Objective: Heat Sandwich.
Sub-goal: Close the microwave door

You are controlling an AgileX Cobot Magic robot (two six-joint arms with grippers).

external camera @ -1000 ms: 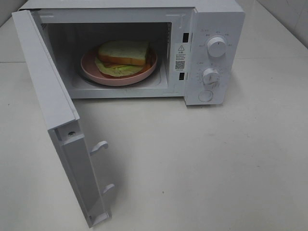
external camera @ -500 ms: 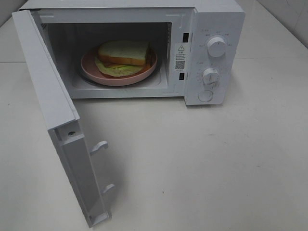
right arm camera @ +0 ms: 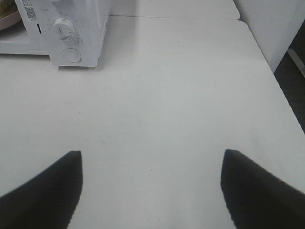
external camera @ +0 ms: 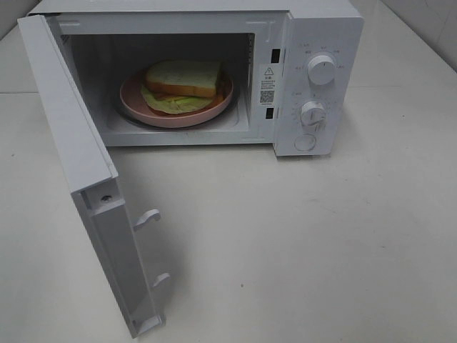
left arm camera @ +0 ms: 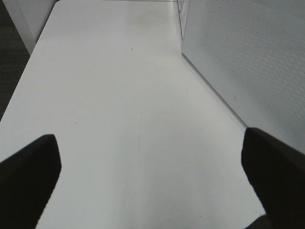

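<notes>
The sandwich [external camera: 183,80], a bread slice over a yellowish-green layer with a brown crust edge, lies on a round pink plate [external camera: 136,106] inside the white microwave [external camera: 321,28]. The microwave door [external camera: 68,146] stands wide open to the left. Neither gripper shows in the exterior high view. My left gripper [left arm camera: 150,186] is open and empty over bare table beside the door's outer face [left arm camera: 248,62]. My right gripper [right arm camera: 151,191] is open and empty over the table, well in front of the microwave's control panel [right arm camera: 71,33].
Two knobs [external camera: 321,69] [external camera: 313,112] and a round button [external camera: 305,141] sit on the microwave's right panel. Door latch hooks [external camera: 148,216] stick out from the door's edge. The white table [external camera: 307,243] ends at edges seen in both wrist views.
</notes>
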